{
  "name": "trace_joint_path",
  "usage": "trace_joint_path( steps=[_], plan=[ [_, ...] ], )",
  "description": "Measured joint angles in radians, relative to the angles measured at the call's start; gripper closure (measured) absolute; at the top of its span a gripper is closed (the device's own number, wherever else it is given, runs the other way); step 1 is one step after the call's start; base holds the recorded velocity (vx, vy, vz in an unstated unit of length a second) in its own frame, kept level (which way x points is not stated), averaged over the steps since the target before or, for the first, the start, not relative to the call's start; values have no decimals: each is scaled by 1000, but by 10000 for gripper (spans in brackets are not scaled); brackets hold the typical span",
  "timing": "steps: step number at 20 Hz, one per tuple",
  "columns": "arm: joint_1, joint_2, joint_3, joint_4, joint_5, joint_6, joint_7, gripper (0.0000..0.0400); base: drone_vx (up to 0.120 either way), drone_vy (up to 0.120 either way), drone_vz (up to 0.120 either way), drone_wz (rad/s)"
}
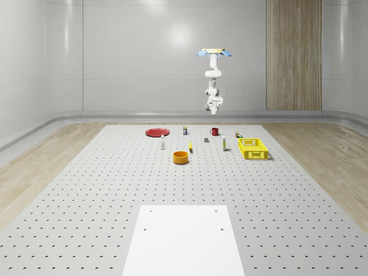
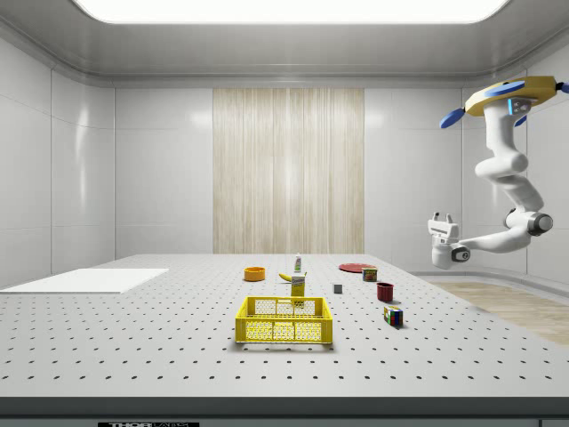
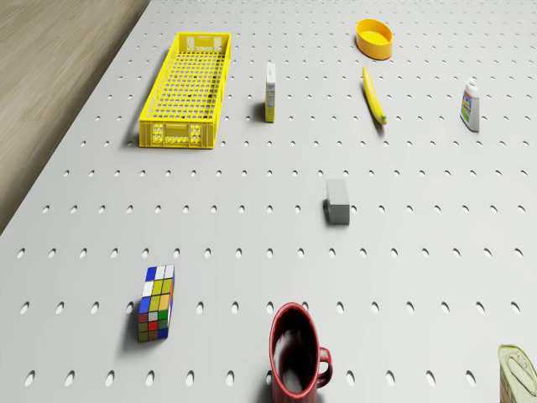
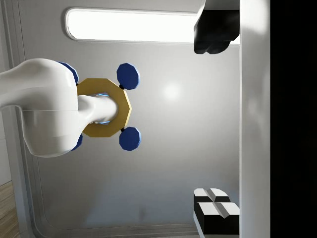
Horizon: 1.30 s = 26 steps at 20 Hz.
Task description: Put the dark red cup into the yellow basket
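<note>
The dark red cup stands upright on the perforated table, handle to one side. The yellow basket sits apart from it, toward the whole-scene view's right and nearer that camera. The drone hovers high above the table's far part, near the cup. Its arm hangs down and bends back up, so my gripper points upward, well above the cup. Its fingers stand wide apart, holding nothing.
Near the cup lie a Rubik's cube, a grey block and a can. A small box, a banana, a bottle, an orange bowl and a red plate also sit on the table.
</note>
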Motion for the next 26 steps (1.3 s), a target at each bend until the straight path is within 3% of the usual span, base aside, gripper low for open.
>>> trace_joint_path(
  steps=[5, 10, 13, 17, 21, 26],
  plan=[
    [-26, -6, 84, -16, -119, 6, 16, 0, 120, 0, 0, 0],
    [-85, -23, 264, -84, -379, 19, 56, 0, 120, 0, 0, 0],
    [-148, -48, 434, -193, -639, 32, 106, 0, 120, 0, 0, 0],
    [-279, -102, 688, -438, -1082, 36, 231, 0, 120, 0, 0, 0],
    [-476, -159, 894, -665, -1490, -23, 408, 0, 120, 0, 0, 0],
    [-729, -222, 1050, -792, -1772, -137, 590, 0, 120, 0, 0, 0]
  ],
)
